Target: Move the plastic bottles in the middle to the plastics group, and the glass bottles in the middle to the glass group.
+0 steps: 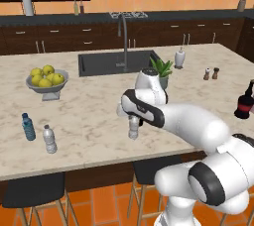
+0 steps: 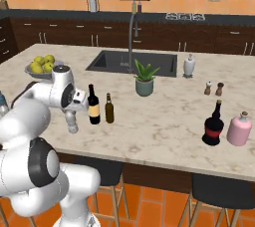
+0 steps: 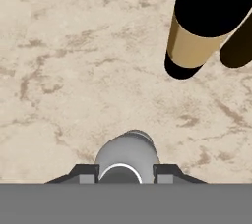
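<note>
So the arm is bent way down over the marble table (image 1: pixel 89 121), with the tool (image 3: pixel 126 171) dropped right on top of the little clear water bottle (image 3: pixel 129 155). From the hand camera the two dark fingertips (image 3: pixel 86 173) sit tight against either side of the bottle's neck, just under the white cap, so I'd call that clamped on the bottle. It looks like it's standing on the table, though from the base views the arm covers enough that I can't swear it.

Using the potted plant (image 2: pixel 144 82) as the landmark: the water bottle is in front of it and off to the left, near the table's front edge. The tall black wine bottle (image 2: pixel 93 105) with the yellow-tan label and the slim brown-olive bottle (image 2: pixel 109 109) stand side by side between the water bottle and the plant, just beside the tool.

Far right of the plant there's the round dark bottle with the red band (image 2: pixel 213 125), next to a pink jug (image 2: pixel 239 129). Far left of it, near the front edge, stand a blue bottle (image 1: pixel 28 127) and a clear grey bottle (image 1: pixel 49 139), with a bowl of lemons (image 1: pixel 46 80) behind them.
</note>
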{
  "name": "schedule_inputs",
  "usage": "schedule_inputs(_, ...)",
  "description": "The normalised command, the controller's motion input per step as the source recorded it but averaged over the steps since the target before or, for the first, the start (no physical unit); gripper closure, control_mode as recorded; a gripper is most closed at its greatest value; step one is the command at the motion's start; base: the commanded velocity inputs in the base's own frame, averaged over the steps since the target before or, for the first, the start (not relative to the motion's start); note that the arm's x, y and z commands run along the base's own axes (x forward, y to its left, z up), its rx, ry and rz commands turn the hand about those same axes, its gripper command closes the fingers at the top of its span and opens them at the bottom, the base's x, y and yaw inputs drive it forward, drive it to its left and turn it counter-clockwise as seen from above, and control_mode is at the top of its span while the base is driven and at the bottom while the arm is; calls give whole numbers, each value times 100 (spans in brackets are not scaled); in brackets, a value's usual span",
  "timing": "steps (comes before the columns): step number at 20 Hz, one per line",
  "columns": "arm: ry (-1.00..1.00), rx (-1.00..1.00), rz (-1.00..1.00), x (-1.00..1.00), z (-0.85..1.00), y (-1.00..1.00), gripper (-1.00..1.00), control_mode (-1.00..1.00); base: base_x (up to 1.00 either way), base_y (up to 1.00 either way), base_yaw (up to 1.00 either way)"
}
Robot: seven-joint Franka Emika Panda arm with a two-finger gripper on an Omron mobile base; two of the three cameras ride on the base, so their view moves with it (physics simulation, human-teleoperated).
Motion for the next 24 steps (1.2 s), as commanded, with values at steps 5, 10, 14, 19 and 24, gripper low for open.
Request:
schedule_inputs(5,-5,3,22,0,32,89,100,-100,0,0,0)
schedule_inputs(10,0,-1,22,0,31,100,100,-100,0,0,0)
schedule_inputs(14,0,-1,21,0,12,93,100,-100,0,0,0)
schedule_inputs(19,0,0,14,4,0,84,100,-100,0,0,0)
schedule_inputs(24,-1,-2,3,12,0,63,100,-100,0,0,0)
